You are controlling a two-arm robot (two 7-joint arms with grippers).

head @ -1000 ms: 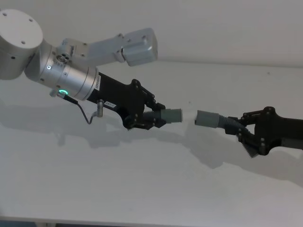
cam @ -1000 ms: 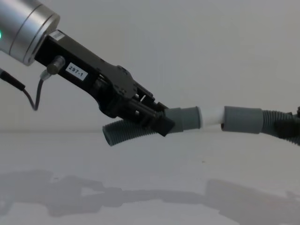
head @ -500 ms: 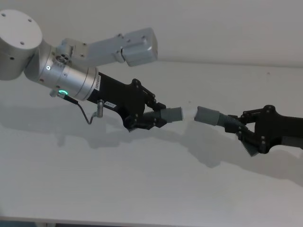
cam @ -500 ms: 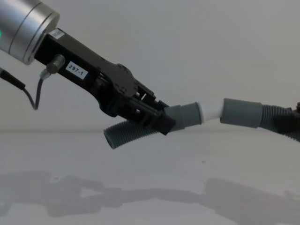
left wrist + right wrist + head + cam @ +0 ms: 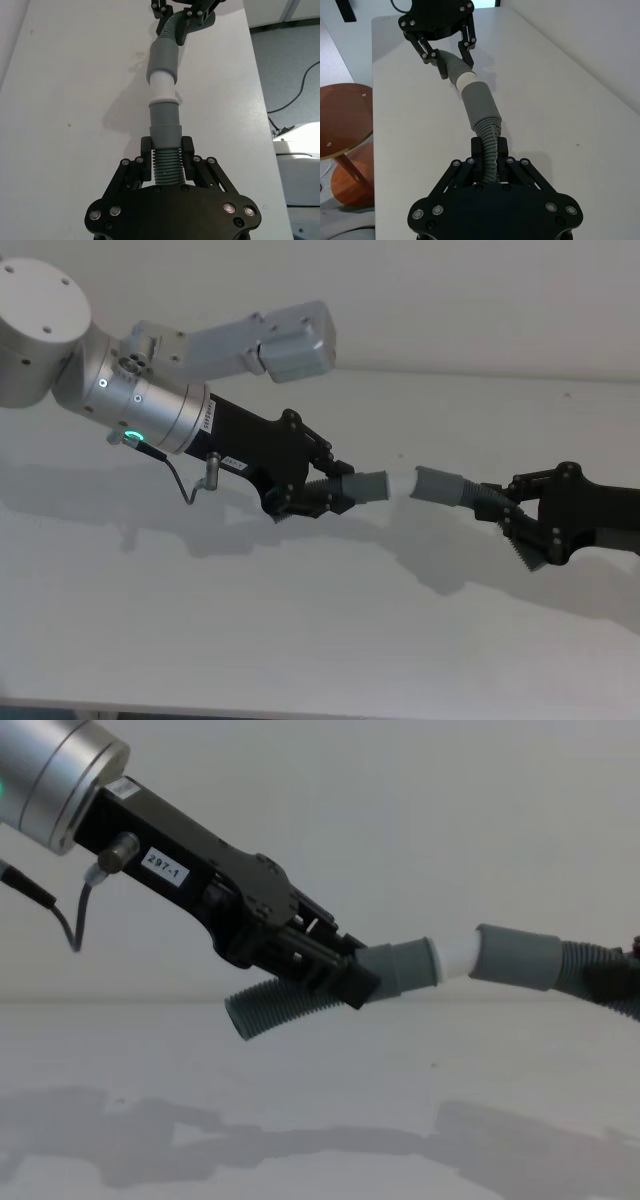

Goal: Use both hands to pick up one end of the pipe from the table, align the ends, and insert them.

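Above white table [image 5: 300, 620], both claws clamp pipe [image 5: 275, 1007]; chest view reveals white spigot [image 5: 455, 958] entering socket [image 5: 515, 958].

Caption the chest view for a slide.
Left gripper and right gripper hold the pipe's ends above the table, white spigot tip entering the socket cuff.

Silver cylindrical left arm [image 5: 150, 410] with a green light ring, thin black cable, white "297-1" label; black screw-studded left gripper [image 5: 315, 497] and right gripper [image 5: 522, 530]

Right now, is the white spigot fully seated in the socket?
No. In the left wrist view a band of white spigot shows bare between the two grey cuffs.
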